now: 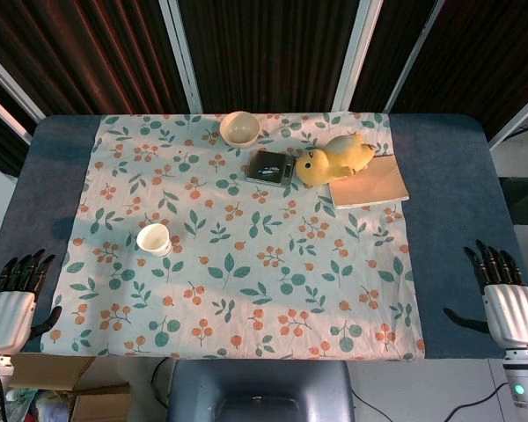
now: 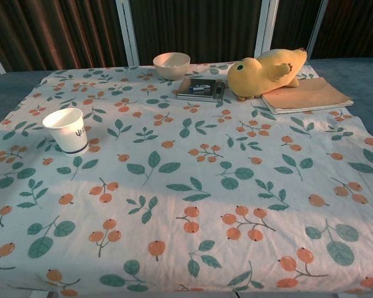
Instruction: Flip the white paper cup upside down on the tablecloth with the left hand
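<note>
Looking at the near edge first, you have both hands parked off the cloth. Your left hand [image 1: 13, 303] rests at the near left corner of the table with its dark fingers spread and nothing in them; your right hand [image 1: 503, 294] sits at the near right corner, likewise spread and empty. Neither shows in the chest view.

Nothing of the task is done yet, as far as these views tell. The white paper cup [image 2: 67, 130] stands upright, mouth up, on the left part of the floral tablecloth [image 1: 246, 290] — well apart from your left hand, ahead of it and toward the middle. All of it is left: reach, grip, turn the cup over, set it rim-down on the cloth. My guess is that a grasp from the side around the wall will leave you room to roll the wrist; the cup looks light and may crush or skid under a firm squeeze.

Farther back, clear of the cup, lie a small dark digital scale [image 1: 270, 166], a yellow plush duck [image 1: 334, 158] resting partly on a tan notebook [image 1: 370, 185], and — at the far edge of the cloth — a pale ceramic bowl [image 1: 239, 128].
</note>
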